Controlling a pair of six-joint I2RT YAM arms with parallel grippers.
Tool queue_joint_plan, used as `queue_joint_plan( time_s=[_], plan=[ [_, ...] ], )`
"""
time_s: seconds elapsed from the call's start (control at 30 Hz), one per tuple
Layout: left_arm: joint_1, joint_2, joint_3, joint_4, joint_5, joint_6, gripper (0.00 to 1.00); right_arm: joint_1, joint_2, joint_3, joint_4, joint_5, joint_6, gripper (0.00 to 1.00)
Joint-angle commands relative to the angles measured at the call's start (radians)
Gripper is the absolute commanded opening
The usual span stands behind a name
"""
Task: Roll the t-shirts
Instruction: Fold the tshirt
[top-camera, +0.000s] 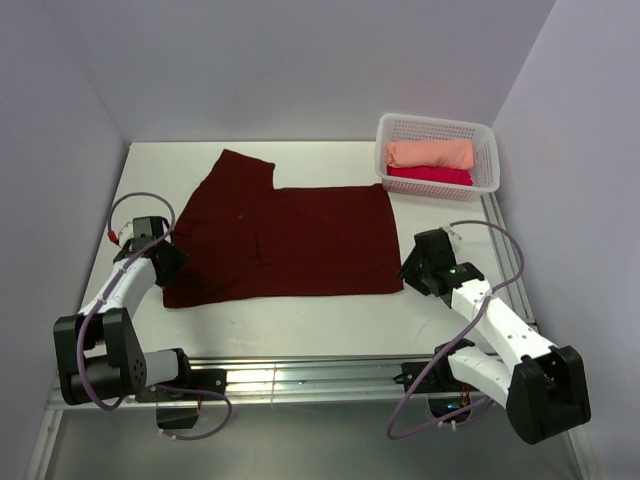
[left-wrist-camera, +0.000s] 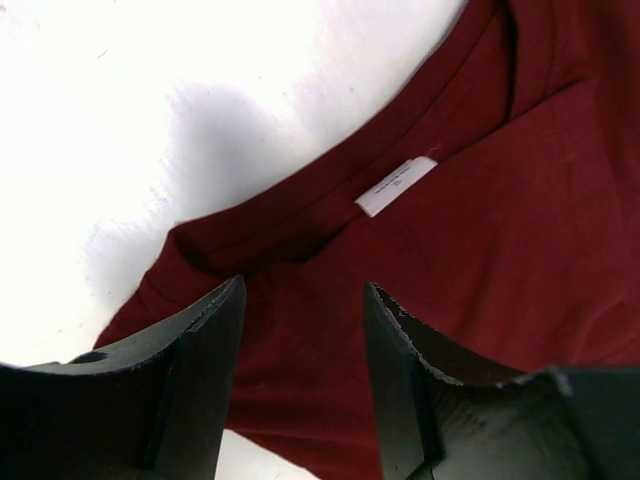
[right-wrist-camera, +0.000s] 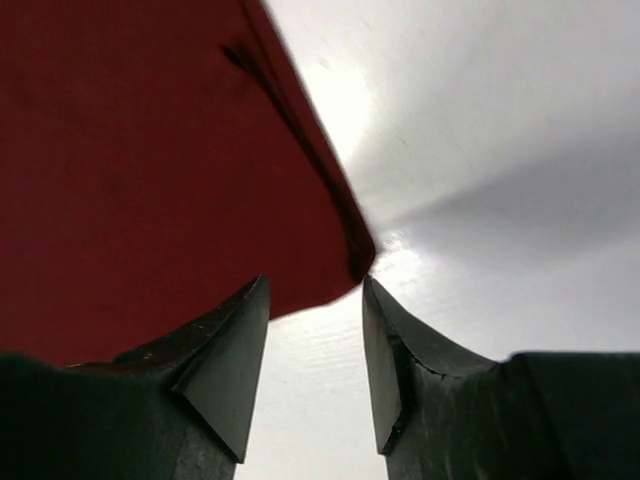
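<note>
A: From above, where is the maroon shirt (top-camera: 290, 240)?
B: Spread flat on the table (top-camera: 300, 325), neck end to the left, hem to the right, one sleeve (top-camera: 240, 172) pointing to the far side. The left gripper (top-camera: 168, 258) sits at its left edge, and the right gripper (top-camera: 410, 268) is just off its near right corner.
A: And the others?
B: The peach shirt (top-camera: 430, 153) and the crimson shirt (top-camera: 430, 176) lie bundled side by side in the basket (top-camera: 487, 150) at the far right corner.
A: Left wrist?
B: Jaws wide, nothing between them. Beyond them lies the collar (left-wrist-camera: 290, 205), with the label (left-wrist-camera: 397, 186) just inside it. Whether the tips touch the cloth, I cannot tell.
A: Right wrist?
B: Wide too, and empty. The shirt's corner ends right at the gap: cloth beside one finger, bare table beside the other.
</note>
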Motion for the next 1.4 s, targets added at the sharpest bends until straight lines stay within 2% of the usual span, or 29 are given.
queue_joint_plan(
  time_s=[0.0, 0.1, 0.3, 0.33, 0.37, 0.4, 0.6, 0.7, 0.77, 0.8, 0.87, 0.9, 1.07, 1.17, 1.27, 1.3, 1.37],
  plan=[
    [-0.001, -0.045, 0.013, 0.062, 0.008, 0.015, 0.56, -0.001, -0.03, 0.069, 0.041, 0.036, -0.08, 0.49],
    [0.001, -0.114, -0.008, 0.121, 0.088, 0.036, 0.61, -0.001, -0.041, 0.087, 0.082, 0.016, -0.115, 0.48],
    [-0.009, -0.206, 0.033, 0.082, 0.083, 0.038, 0.74, 0.002, -0.023, 0.092, 0.2, -0.059, -0.157, 0.47],
    [-0.009, -0.21, 0.056, 0.075, 0.097, 0.035, 0.78, 0.002, -0.001, 0.095, 0.219, -0.074, -0.155, 0.47],
    [-0.009, -0.22, 0.064, 0.079, 0.114, 0.039, 0.92, 0.007, 0.011, 0.101, 0.231, -0.086, -0.168, 0.47],
    [-0.007, -0.224, 0.085, 0.079, 0.126, 0.043, 0.98, 0.009, 0.023, 0.107, 0.237, -0.097, -0.166, 0.46],
    [-0.007, -0.177, 0.205, 0.095, 0.202, 0.052, 1.0, 0.05, 0.089, 0.169, 0.262, -0.084, -0.178, 0.45],
    [-0.007, -0.094, 0.329, 0.072, 0.222, 0.075, 0.99, 0.059, 0.111, 0.204, 0.274, -0.085, -0.197, 0.49],
    [-0.009, -0.008, 0.39, 0.079, 0.25, 0.087, 1.0, 0.061, 0.132, 0.224, 0.299, -0.093, -0.217, 0.57],
    [-0.006, 0.024, 0.441, 0.104, 0.264, 0.086, 0.99, 0.064, 0.151, 0.235, 0.297, -0.093, -0.218, 0.65],
    [-0.003, 0.125, 0.48, 0.145, 0.304, 0.076, 0.99, 0.064, 0.166, 0.258, 0.302, -0.094, -0.221, 0.7],
    [-0.003, 0.159, 0.524, 0.154, 0.32, 0.067, 1.0, 0.065, 0.169, 0.262, 0.302, -0.093, -0.217, 0.83],
    [-0.004, 0.383, 0.651, 0.284, 0.392, 0.036, 0.99, 0.097, 0.148, 0.256, 0.326, -0.068, -0.226, 0.85],
    [-0.009, 0.527, 0.775, 0.337, 0.429, 0.071, 0.97, 0.101, 0.132, 0.252, 0.328, -0.08, -0.235, 0.76],
    [-0.013, 0.697, 0.965, 0.302, 0.441, 0.137, 0.95, 0.102, 0.106, 0.23, 0.348, -0.107, -0.237, 0.72],
    [-0.015, 0.74, 1.075, 0.262, 0.438, 0.153, 0.94, 0.104, 0.099, 0.225, 0.352, -0.111, -0.237, 0.71],
    [-0.018, 0.861, 1.17, 0.233, 0.433, 0.188, 0.92, 0.105, 0.094, 0.219, 0.36, -0.117, -0.241, 0.69]
  ],
)
